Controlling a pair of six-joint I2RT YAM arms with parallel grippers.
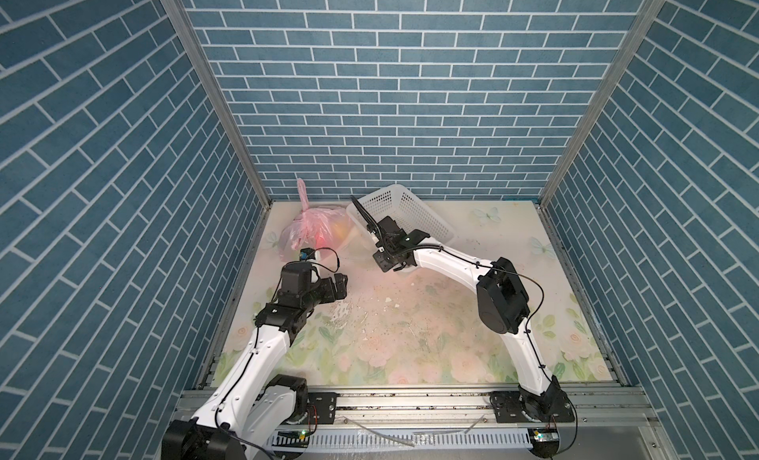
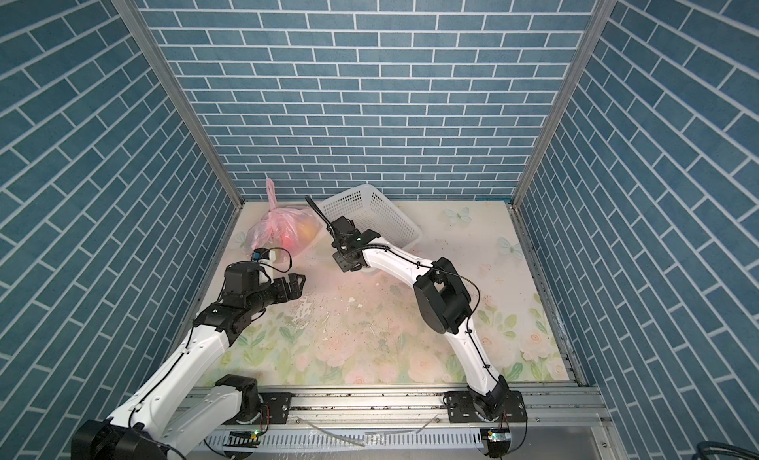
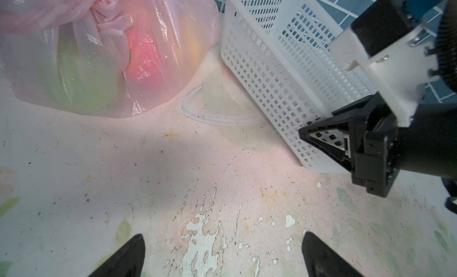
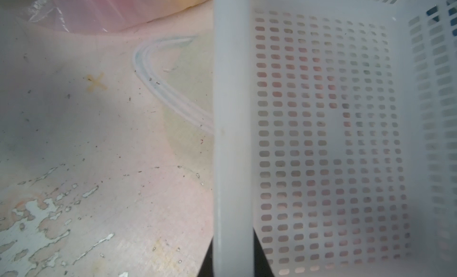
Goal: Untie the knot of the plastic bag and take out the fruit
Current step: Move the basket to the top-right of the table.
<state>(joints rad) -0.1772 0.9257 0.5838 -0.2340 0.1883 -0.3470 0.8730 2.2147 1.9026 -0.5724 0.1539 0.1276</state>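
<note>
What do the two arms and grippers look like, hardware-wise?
The left arm and right arm have white link shells, black joint housings and a black cable tied along each. The left gripper and right gripper are black, with tapered triangular fingers.

Pink plastic bag (image 3: 153,53): thin translucent film, glossy, crinkled. White basket (image 3: 272,77): perforated plastic, matt. Floral worktop (image 3: 99,164): printed coating, matt, scuffed, flaking in patches.

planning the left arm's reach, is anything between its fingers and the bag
Nothing visible does. Only bare table lies between the open left gripper and the bag. The basket stands beside the bag, off that line.
</note>
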